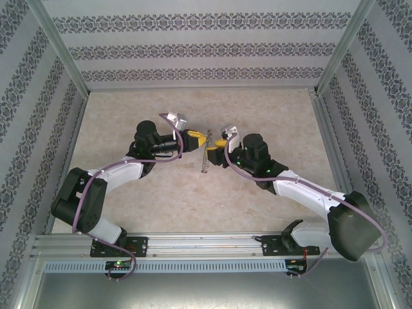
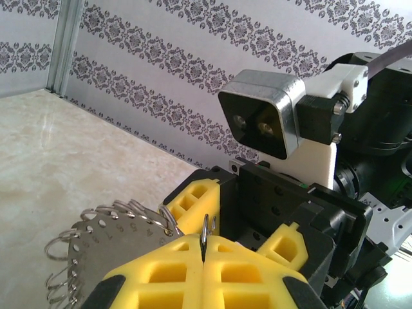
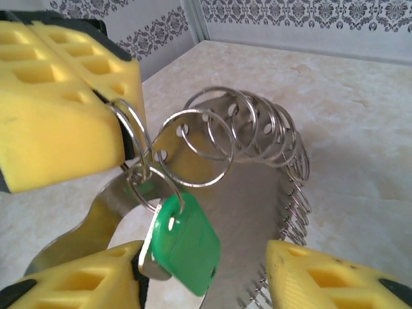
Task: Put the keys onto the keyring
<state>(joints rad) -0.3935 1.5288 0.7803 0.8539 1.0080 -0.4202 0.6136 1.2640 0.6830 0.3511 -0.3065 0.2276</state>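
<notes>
the two arms meet near the middle of the table (image 1: 277, 109), their fingertips facing each other. the left gripper (image 2: 203, 248) is clenched. its yellow fingers (image 2: 161, 277) press flat together and pinch one wire loop of the keyring (image 3: 248, 125), which we see as a thin metal plate edged with a row of split rings. from above, the keyring shows as a narrow grey strip between the two sets of fingertips.

the key (image 3: 183, 241) has a bright green head and hangs from a small ring (image 3: 151, 187) just below the pinched loop. the two rings overlap, but we cannot tell whether they are linked.

the right gripper (image 3: 205, 261) is released, with its jaws standing apart below the key. the green head lies against the finger on the left in the right wrist view, and the other finger sits apart from it. we see this gripper grasping nothing.
</notes>
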